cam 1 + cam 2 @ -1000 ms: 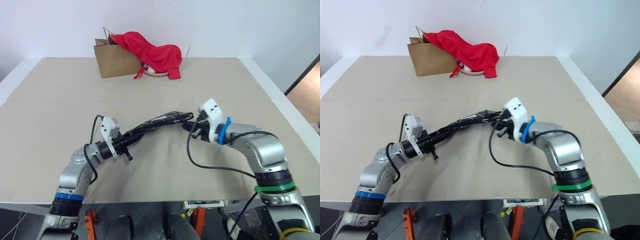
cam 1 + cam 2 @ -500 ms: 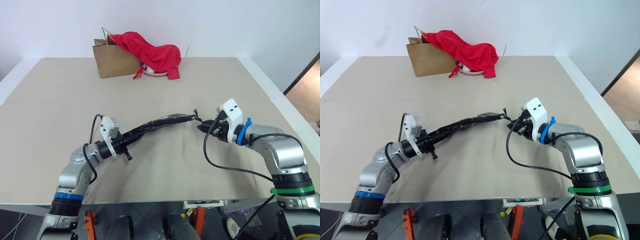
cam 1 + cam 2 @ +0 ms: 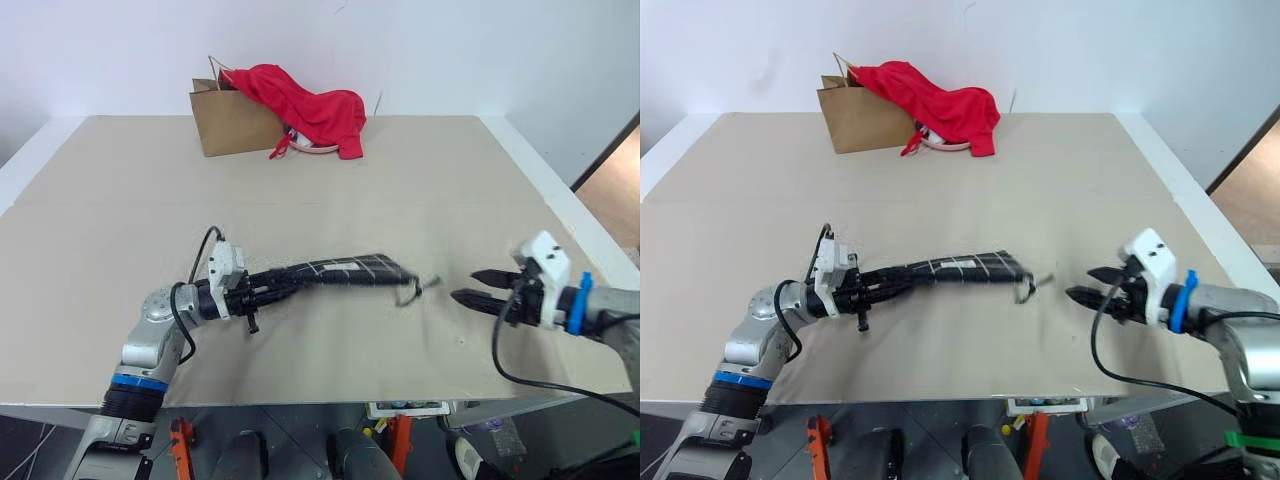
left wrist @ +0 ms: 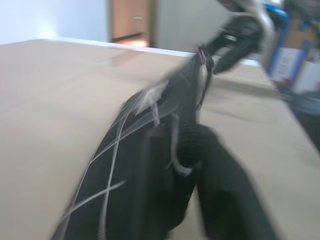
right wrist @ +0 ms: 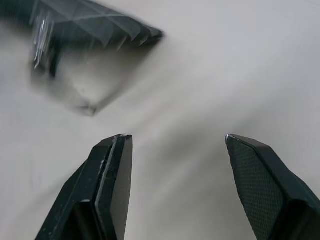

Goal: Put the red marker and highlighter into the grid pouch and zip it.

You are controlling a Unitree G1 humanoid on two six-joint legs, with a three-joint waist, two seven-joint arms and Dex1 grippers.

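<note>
arms silver, black cables | wrists white | blue bands | gripper fingers seemingly black

The grid pouch looks like soft black woven cloth with thin white lines, and a thin black cord hangs from its end. The table has a matt, beige, cardboard-like top, and at its twelve o'clock edge stands a brown paper bag with a soft red cloth draped over it. The right gripper has matt black plastic fingers, one with a finely textured face.
</note>
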